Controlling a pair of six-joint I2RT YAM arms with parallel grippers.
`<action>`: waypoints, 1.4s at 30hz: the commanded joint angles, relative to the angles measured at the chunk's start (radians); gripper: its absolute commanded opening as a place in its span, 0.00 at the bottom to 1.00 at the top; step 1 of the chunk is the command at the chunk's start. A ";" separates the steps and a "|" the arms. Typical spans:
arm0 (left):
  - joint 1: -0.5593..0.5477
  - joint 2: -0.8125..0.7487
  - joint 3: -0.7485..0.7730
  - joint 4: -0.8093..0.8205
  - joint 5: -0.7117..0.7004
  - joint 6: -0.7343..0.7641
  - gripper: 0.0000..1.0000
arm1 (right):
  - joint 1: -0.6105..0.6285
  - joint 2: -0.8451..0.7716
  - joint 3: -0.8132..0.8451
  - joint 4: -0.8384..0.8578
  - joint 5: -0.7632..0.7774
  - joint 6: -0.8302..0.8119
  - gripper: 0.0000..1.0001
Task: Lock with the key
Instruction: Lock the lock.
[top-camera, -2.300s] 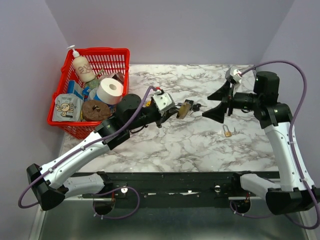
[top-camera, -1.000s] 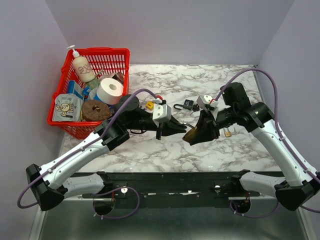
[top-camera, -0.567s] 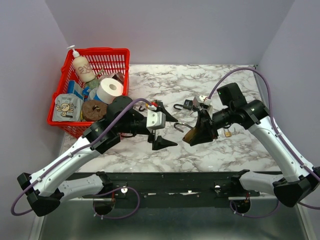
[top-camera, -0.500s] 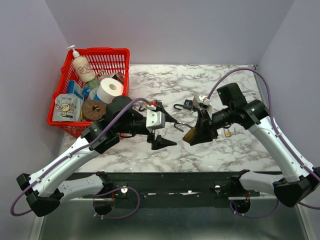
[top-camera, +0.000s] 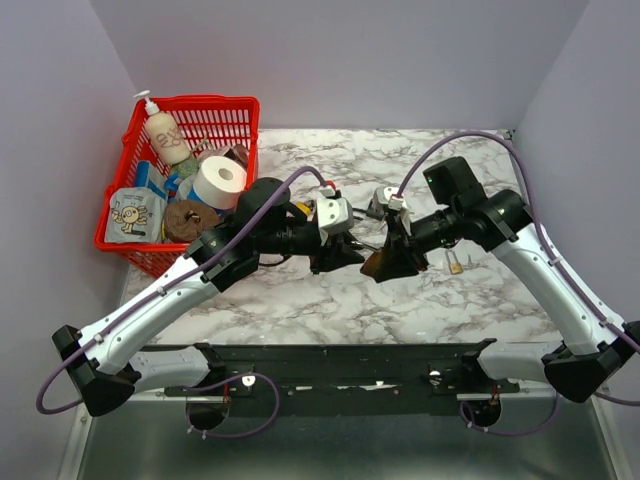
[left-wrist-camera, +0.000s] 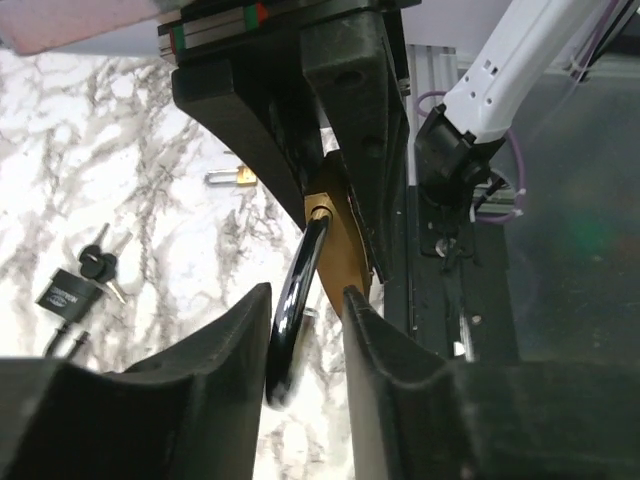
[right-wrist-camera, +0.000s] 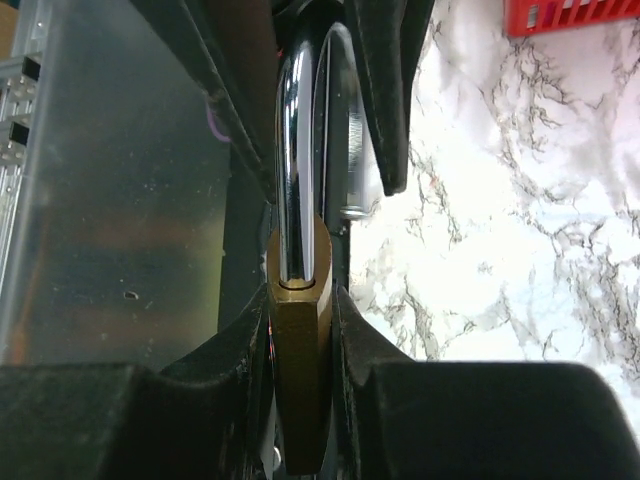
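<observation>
A brass padlock (right-wrist-camera: 300, 370) hangs above the marble table, and my right gripper (right-wrist-camera: 300, 300) is shut on its body. Its chrome shackle (right-wrist-camera: 298, 150) points toward my left arm. In the left wrist view my left gripper (left-wrist-camera: 305, 300) straddles that shackle (left-wrist-camera: 293, 310). One finger (left-wrist-camera: 225, 340) touches it, and a narrow gap shows on the other side. The brass body (left-wrist-camera: 335, 235) sits just beyond. From above, both grippers meet at the padlock (top-camera: 378, 264) at mid-table. Black-headed keys (left-wrist-camera: 100, 265) lie on the table beside a small black lock (left-wrist-camera: 68, 293).
A small brass padlock (top-camera: 455, 262) lies on the marble to the right of the grippers. A red basket (top-camera: 180, 100) holding a bottle, a tape roll and packets stands at the back left. Purple walls close in the table.
My left gripper opened wide and drew back from the padlock, then returned and narrowed around the shackle. My right gripper had first moved left and closed on the brass body.
</observation>
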 joint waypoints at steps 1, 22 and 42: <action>-0.004 -0.003 0.000 -0.025 -0.034 0.022 0.28 | 0.015 0.021 0.084 -0.034 0.018 -0.030 0.01; 0.179 -0.120 -0.153 0.457 0.216 -0.466 0.00 | 0.013 -0.135 -0.126 0.368 0.118 0.198 0.92; 0.213 -0.127 -0.161 0.595 0.260 -0.669 0.00 | -0.002 -0.168 -0.159 0.551 -0.086 0.357 0.64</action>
